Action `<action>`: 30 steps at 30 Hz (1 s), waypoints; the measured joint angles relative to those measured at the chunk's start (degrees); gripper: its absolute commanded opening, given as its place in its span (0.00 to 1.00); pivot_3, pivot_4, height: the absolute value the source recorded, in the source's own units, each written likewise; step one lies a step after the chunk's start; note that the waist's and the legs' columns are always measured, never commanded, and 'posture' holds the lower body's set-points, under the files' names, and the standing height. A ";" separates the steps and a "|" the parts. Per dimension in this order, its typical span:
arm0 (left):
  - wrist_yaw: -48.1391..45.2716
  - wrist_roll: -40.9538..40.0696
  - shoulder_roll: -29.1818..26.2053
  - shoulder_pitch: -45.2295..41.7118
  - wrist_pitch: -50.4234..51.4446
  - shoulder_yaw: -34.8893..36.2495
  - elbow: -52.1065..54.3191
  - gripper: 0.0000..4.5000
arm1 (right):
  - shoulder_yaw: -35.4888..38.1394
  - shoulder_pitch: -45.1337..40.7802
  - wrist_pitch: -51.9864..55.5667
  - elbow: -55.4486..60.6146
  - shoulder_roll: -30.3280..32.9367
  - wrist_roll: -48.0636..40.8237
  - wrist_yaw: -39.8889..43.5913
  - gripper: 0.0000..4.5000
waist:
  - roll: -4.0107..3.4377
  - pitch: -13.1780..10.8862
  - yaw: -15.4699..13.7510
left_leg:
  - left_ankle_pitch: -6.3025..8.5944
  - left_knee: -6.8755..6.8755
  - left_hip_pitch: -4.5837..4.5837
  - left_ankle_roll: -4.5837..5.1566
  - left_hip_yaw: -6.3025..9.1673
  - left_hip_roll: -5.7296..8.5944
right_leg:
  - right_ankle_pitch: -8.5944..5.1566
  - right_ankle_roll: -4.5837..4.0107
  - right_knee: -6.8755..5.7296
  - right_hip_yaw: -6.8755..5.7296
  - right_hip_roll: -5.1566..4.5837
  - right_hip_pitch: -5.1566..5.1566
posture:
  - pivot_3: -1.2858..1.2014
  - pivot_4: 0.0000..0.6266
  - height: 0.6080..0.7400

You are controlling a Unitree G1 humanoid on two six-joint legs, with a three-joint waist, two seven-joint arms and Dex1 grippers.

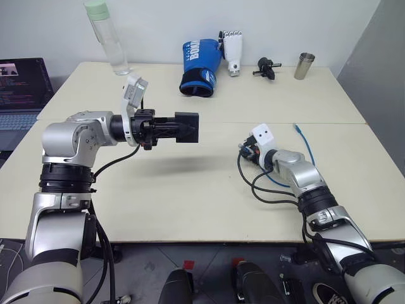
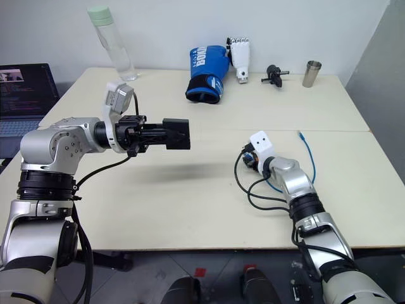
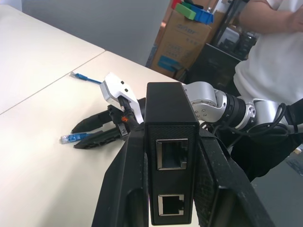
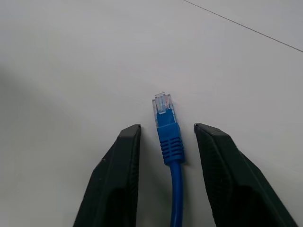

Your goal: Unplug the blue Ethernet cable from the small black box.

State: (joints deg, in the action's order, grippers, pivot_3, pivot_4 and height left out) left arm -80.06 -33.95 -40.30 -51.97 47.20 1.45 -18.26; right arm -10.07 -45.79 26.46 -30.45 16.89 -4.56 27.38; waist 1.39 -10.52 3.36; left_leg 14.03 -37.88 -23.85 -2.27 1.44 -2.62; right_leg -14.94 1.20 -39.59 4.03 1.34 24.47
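Clearly, the right gripper (image 4: 165, 142) has its two black fingers (image 4: 113, 179) parted, with the plug end of the blue Ethernet cable (image 4: 166, 137) lying on the table (image 1: 190, 202) between them, touching neither. That arm reaches low over the table's right half, its gripper tilted down near the surface, and the cable runs back beside it to its other plug (image 1: 297, 128) farther out. The left gripper (image 3: 170, 189) is clamped on the small black box (image 3: 169, 142), held level in the air above the table with its two ports facing outward and unplugged. That arm is raised and bent at the left, pointing toward the right. Along the far edge stand a clear bottle (image 1: 107, 38), a blue boxing glove (image 1: 199, 66), a white robot hand (image 1: 232, 50), a black knobbed gadget (image 1: 266, 67) and a metal cup (image 1: 304, 65). A laptop (image 1: 22, 88) sits left of the table, and a person in a white shirt (image 3: 270, 61) stands beyond the right arm.
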 measured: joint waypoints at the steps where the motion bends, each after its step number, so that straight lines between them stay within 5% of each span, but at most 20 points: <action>1: 0.25 0.00 -0.02 0.22 -0.04 0.22 0.00 0.17 | 0.31 0.25 0.24 1.13 0.31 -0.09 0.33 0.66 | 0.00 0.00 -0.01 | 0.00 0.00 0.00 0.00 0.00 0.00 | 0.00 0.00 0.00 0.00 0.00 0.00 | 0.52 0.24 1.00; 4: 0.57 0.08 -0.11 0.35 -0.30 0.30 -0.15 0.17 | 1.86 1.34 3.34 7.96 1.46 -1.90 2.65 0.82 | 0.00 0.00 -0.05 | 0.00 0.01 -0.01 0.00 0.02 0.00 | 0.00 0.00 0.00 -0.01 0.00 0.00 | 0.52 0.24 1.00; 11: 2.13 1.52 -2.00 0.51 -4.92 1.86 -3.21 0.17 | 8.23 6.04 18.67 37.14 11.28 -16.28 13.84 0.82 | -0.02 -0.01 -0.30 | 0.01 -0.02 0.01 0.01 0.08 -0.01 | -0.05 0.09 0.04 -0.09 0.00 -0.09 | 0.52 0.24 1.00; 17: 8.09 4.02 1.16 1.25 -11.98 3.61 -5.58 0.17 | 14.54 8.48 29.97 48.40 17.45 -32.88 22.44 0.82 | -0.02 -0.01 -0.63 | 0.00 -0.07 0.02 0.01 0.07 0.00 | -0.15 0.26 0.04 -0.07 -0.01 -0.11 | 0.52 0.24 1.00; 23: 18.81 11.01 6.00 2.19 -24.64 3.92 -8.22 0.17 | 17.17 7.80 33.49 53.08 15.10 -38.89 17.61 0.82 | -0.02 -0.01 -0.61 | 0.00 -0.07 0.05 0.01 0.06 -0.01 | -0.15 0.27 0.02 -0.04 -0.01 -0.12 | 0.52 0.24 1.00; 30: 42.43 25.10 13.67 4.34 -44.51 2.70 -20.04 0.17 | 11.65 7.90 26.19 54.36 11.73 -32.29 10.57 0.82 | -0.01 -0.01 -0.85 | 0.00 -0.07 -0.04 0.01 0.04 0.02 | 0.03 0.10 0.13 -0.02 -0.04 -0.10 | 0.52 0.24 1.00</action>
State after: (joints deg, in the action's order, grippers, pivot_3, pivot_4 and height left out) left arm -37.64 -8.85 -26.63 -47.63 2.70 4.15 -38.29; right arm 1.58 -37.88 52.65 23.92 28.61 -36.86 37.95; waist 1.37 -10.53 2.50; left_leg 14.03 -37.94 -23.89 -2.26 1.48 -2.61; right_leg -14.90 1.30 -39.46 4.01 1.30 24.37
